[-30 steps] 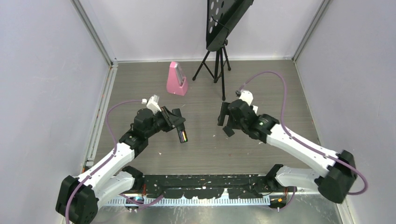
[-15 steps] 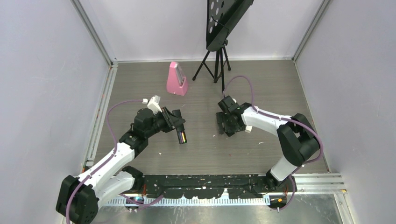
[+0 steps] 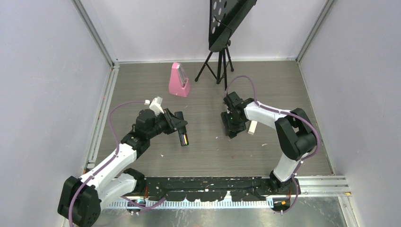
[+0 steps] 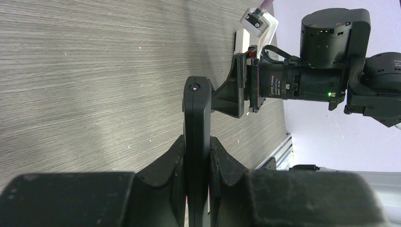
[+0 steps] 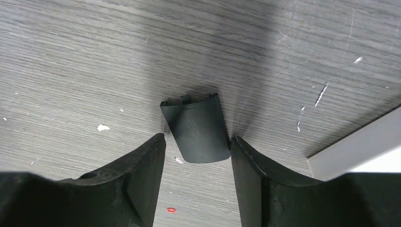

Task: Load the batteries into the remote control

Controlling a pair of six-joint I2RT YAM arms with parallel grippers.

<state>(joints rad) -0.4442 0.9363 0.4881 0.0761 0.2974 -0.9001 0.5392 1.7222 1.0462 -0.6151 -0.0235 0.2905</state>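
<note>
Because the left fingers (image 4: 172, 161) clench the remote control (image 4: 195, 113) edge-on, clear of the table (image 5: 71, 71) and well left of the back cover (image 5: 197, 132), its bay, batteries (image 3: 186, 138) apparently seated, sits reachable. Over that cover, lying flat, the right fingers (image 5: 142, 170) stand parted astride it, presumably poised to grasp.

White arms (image 3: 112, 163), purple cables (image 3: 111, 120), seemingly black claws (image 4: 196, 146).

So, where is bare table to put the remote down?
Bare wood: the far left corner beside the pink metronome, and the far right corner beside the music stand. Crowded: the middle, where the left fingers hold the remote control and the right fingers straddle the back cover.
</note>
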